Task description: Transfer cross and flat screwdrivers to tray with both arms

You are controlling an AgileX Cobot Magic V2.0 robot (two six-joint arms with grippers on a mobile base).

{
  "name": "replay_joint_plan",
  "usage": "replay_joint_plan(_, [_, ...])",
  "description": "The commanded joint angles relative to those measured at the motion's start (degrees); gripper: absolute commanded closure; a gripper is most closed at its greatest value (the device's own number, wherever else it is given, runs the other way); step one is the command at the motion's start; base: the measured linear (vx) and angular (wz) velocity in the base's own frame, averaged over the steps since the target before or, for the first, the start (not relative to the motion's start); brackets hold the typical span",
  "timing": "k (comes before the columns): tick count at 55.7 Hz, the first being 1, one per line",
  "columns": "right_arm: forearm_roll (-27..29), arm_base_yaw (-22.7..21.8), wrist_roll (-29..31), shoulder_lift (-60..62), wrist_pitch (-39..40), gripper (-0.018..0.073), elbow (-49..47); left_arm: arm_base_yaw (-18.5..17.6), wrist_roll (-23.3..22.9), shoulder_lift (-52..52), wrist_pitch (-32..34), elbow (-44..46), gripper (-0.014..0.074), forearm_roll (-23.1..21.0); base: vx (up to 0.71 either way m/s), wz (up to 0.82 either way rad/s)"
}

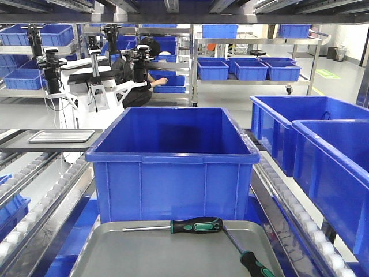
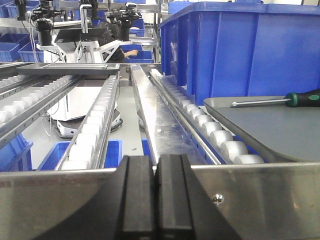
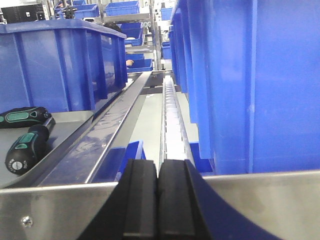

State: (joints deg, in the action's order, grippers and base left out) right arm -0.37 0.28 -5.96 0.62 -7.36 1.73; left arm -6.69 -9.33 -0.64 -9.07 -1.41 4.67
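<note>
We see one large blue bin (image 1: 173, 158) at the centre of the front view, standing on the roller conveyor (image 2: 95, 125) directly at twelve o'clock from the tray. At three o'clock from it we count two more blue bins (image 1: 323, 150), side by side and close together; further blue bins sit on the background shelves (image 1: 248, 57).

At six o'clock in the front view lies one dull-grey tray (image 1: 144, 254), shallow with a low rim, its far edge just before the large bin. A second, smaller tray (image 1: 60, 136) rests on a grey surface at nine o'clock from the bin, well apart.

We count two screwdrivers, both lying flat on the near tray. One screwdriver (image 1: 184, 226) lies across the tray's far edge, handle toward three o'clock and shaft pointing to nine o'clock. The other screwdriver (image 1: 245, 257) runs diagonally, its handle toward five o'clock and its shaft reaching up under the first one's handle, so the two cross or touch there.

Neither tool is held. In its wrist view the left gripper (image 2: 154, 200) has its two black pads pressed together with only a thin seam between them, gripping nothing. The right gripper (image 3: 157, 200) looks the same in its own view: pads closed against each other, empty, with both handles off at nine o'clock.
</note>
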Motion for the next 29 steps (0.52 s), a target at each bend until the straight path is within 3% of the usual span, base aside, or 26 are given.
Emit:
replay_joint_plan(1, [-0.21,-0.44,-0.03,-0.25,4.64,0.057,0.45,-0.02,-0.1,-0.02,4.9,1.29,0.0602,-0.44,0.0,0.0])
replay_joint_plan(29, [-0.21,-0.43,0.12,-0.25,4.64,0.057,0.45,-0.02,-0.1,-0.02,4.9,1.29,0.0602,-0.44,0.0,0.0])
